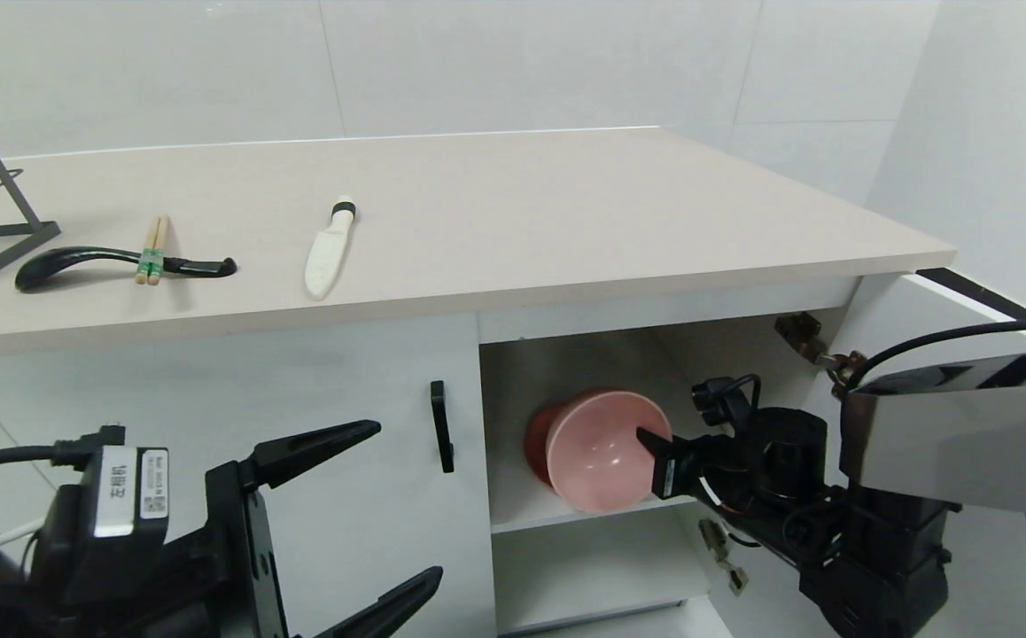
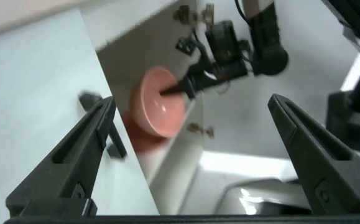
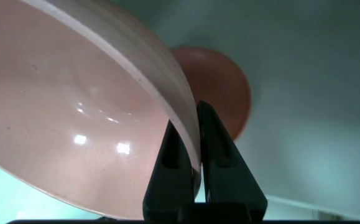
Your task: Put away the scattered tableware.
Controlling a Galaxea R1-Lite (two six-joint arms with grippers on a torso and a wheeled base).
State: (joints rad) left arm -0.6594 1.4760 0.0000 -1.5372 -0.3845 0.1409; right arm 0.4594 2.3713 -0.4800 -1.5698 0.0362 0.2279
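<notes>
While right gripper point(image 1: 655, 446) pinches pink bowl point(image 1: 597, 456) rim, bowl hangs tilted at cabinet shelf point(image 1: 517, 516), 4 o'clock. Looks rigid, glossy, slippery, chippable; rim best hold. Left gripper point(image 1: 407, 501) spread wide, empty, 7 o'clock.

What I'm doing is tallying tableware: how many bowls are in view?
2. The right gripper holds a pink bowl by its rim inside the open cabinet; a darker red bowl sits behind it on the shelf. More may be hidden.
</notes>
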